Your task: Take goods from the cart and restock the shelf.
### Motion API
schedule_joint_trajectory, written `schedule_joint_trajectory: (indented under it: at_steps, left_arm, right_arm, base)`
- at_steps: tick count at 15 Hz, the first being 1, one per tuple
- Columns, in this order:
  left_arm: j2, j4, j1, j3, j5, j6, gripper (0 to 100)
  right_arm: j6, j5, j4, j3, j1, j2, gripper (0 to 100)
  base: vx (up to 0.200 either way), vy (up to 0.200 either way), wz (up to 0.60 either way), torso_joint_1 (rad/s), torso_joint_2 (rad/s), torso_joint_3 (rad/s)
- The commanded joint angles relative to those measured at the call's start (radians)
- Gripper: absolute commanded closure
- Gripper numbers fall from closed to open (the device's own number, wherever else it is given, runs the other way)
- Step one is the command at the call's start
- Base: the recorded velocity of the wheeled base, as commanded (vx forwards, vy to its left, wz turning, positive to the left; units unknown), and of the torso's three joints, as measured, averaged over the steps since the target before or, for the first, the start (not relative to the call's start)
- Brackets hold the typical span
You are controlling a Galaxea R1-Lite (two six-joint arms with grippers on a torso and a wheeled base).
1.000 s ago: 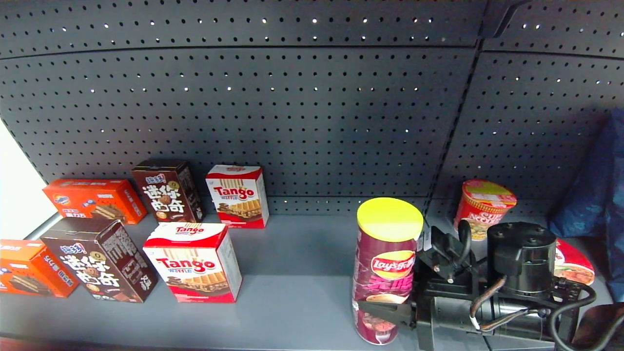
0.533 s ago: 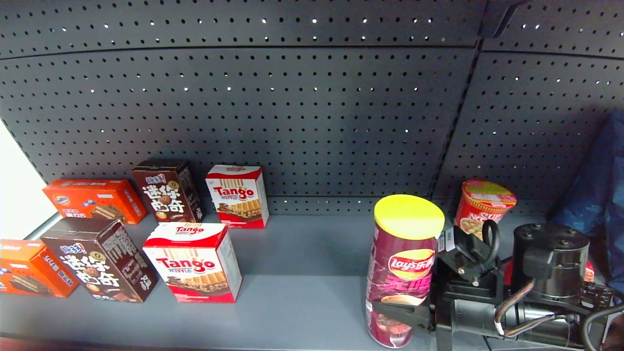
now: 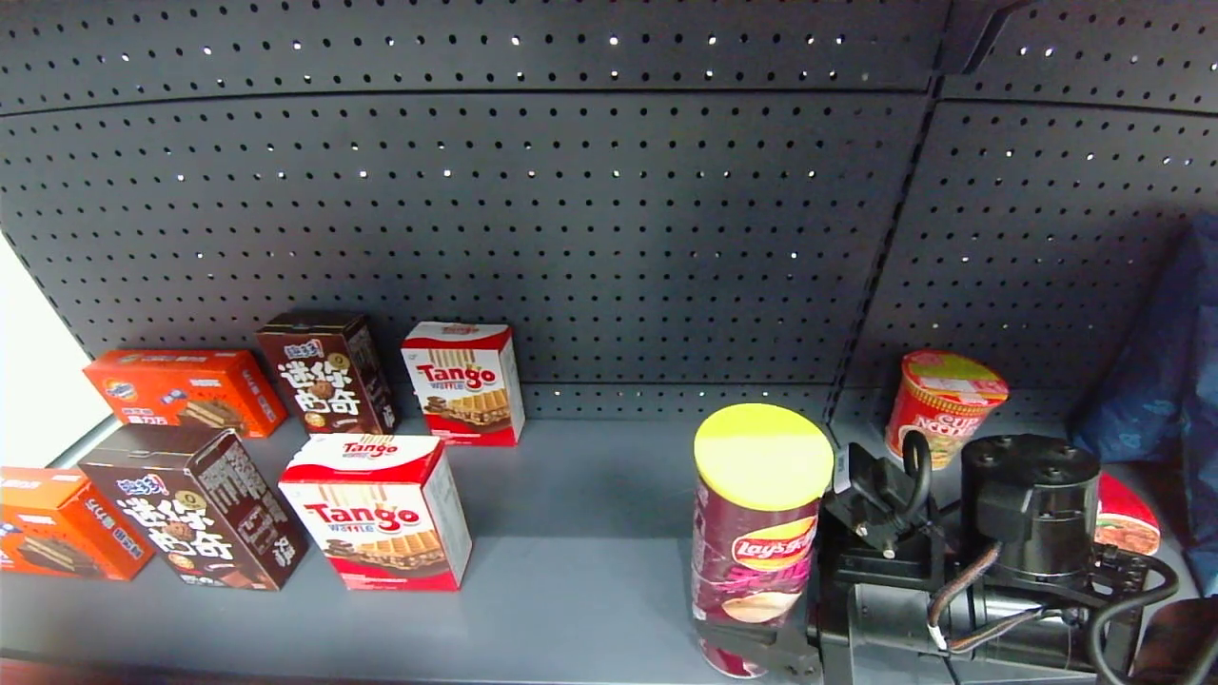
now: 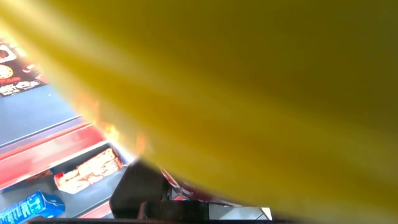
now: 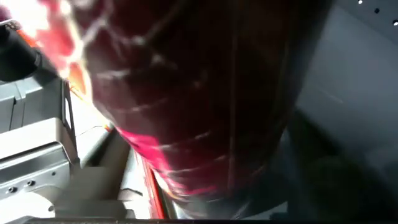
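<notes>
- The right gripper [image 3: 756,639] is opening around the maroon cardboard crisp tube with a yellow plastic lid [image 3: 761,533] low on its body. We see one dark finger [image 3: 752,647] across the front near its base.
- In the right wrist view, the tube's maroon side [image 5: 205,93] lies close before the lens.
- The tube stands upright at the shelf's front right, with its long axis vertical and its lid on top. A red-and-yellow oval badge on the label faces us. We cannot tell whether its base rests on the grey metal shelf [image 3: 571,542].
- We cannot tell the state of the left gripper [image 4: 142,196]; a blurred yellow surface [image 4: 249,93] lies just before its camera.
- A red paper noodle cup with a yellow-and-white lid [image 3: 942,404] stands upright behind the right arm, by the dark perforated back panel [image 3: 571,219].
- Well apart on the left, boxes stand in two rows:
  - red-and-white wafer boxes [image 3: 385,509] [image 3: 466,381];
  - dark brown biscuit boxes with white lettering [image 3: 195,504] [image 3: 328,371];
  - orange boxes [image 3: 186,390] [image 3: 57,523].
</notes>
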Motion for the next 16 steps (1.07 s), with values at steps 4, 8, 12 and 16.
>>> schedule_joint_trajectory:
  at_steps: [4, 8, 12, 16]
  left_arm:
    - [-0.005, 0.000, 0.000, -0.001, 0.002, -0.001, 100]
    - [-0.007, 0.000, 0.000, -0.001, 0.003, -0.001, 100]
    - [-0.009, 0.000, 0.000, -0.001, 0.003, -0.001, 100]
    - [-0.005, 0.000, 0.000, -0.014, 0.003, 0.001, 100]
  right_arm:
    - [0.000, 0.000, 0.000, 0.044, -0.005, -0.031, 0]
    - [0.000, 0.000, 0.001, 0.113, -0.013, -0.099, 0]
    - [0.000, 0.002, 0.001, 0.176, -0.033, -0.172, 0]
    - [0.001, 0.002, 0.005, 0.217, -0.034, -0.235, 0]
  base:
    - [0.000, 0.000, 0.00, 0.000, 0.00, 0.000]
    - [0.000, 0.000, 0.00, 0.000, 0.00, 0.000]
    - [0.000, 0.000, 0.00, 0.000, 0.00, 0.000]
    - [0.000, 0.000, 0.00, 0.000, 0.00, 0.000]
